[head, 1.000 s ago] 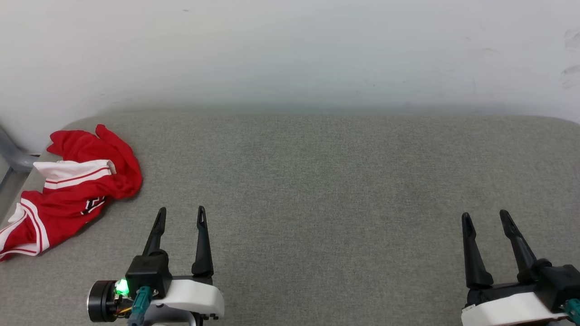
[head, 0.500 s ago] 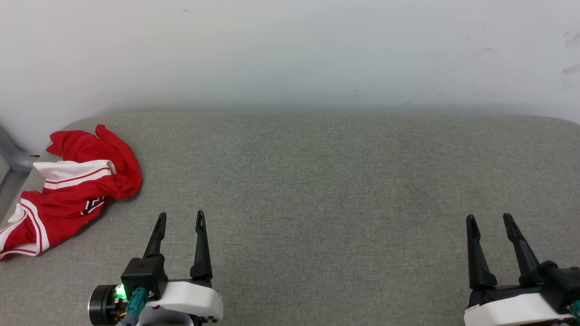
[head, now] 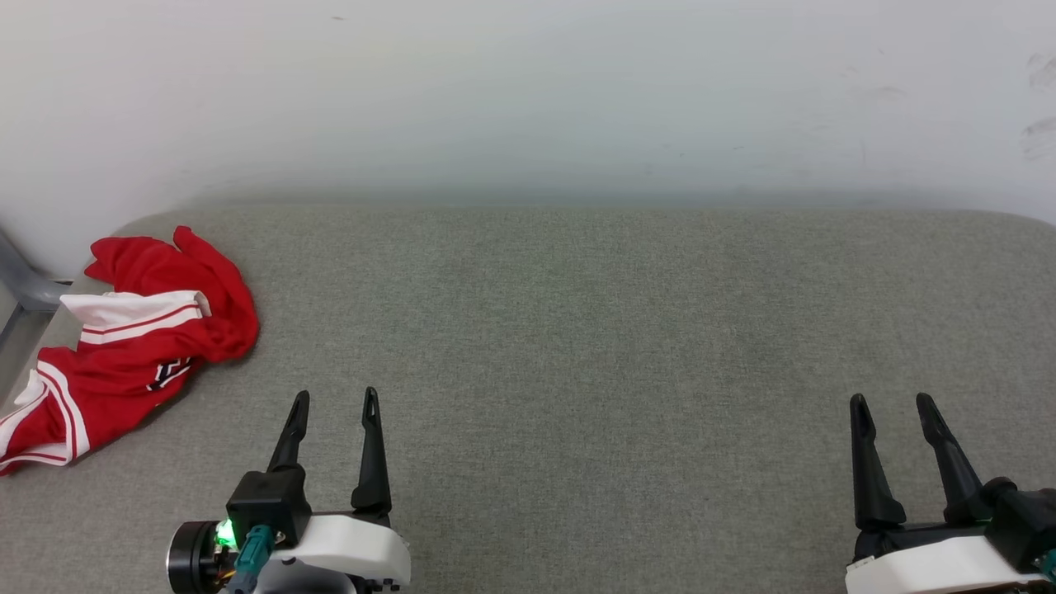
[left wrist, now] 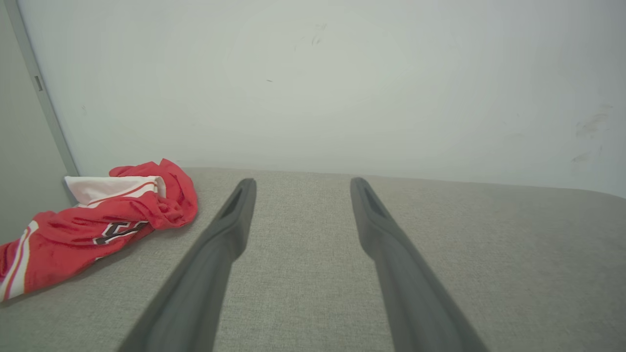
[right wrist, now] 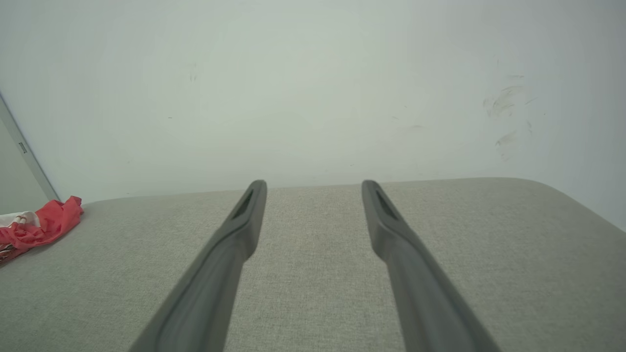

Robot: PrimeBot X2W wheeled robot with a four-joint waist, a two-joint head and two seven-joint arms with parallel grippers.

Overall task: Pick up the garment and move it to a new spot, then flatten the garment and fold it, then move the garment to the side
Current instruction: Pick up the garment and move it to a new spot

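Observation:
The garment [head: 136, 342], a red T-shirt with white striped sleeves and a dark chest graphic, lies crumpled at the far left edge of the grey padded surface [head: 577, 330]. The left wrist view has the garment [left wrist: 98, 222] at its left, and the right wrist view catches a bit of the garment [right wrist: 36, 227] at its left edge. My left gripper [head: 337, 398] hovers open near the front, to the right of and below the shirt, holding nothing. At the lower right my right gripper [head: 891, 402] is open and empty too.
A pale wall [head: 528, 99] rises right behind the grey surface. A grey metal frame [head: 21, 289] stands at the left edge beside the shirt. The surface has rounded back corners.
Both grippers have stayed almost where they were. The garment has not moved.

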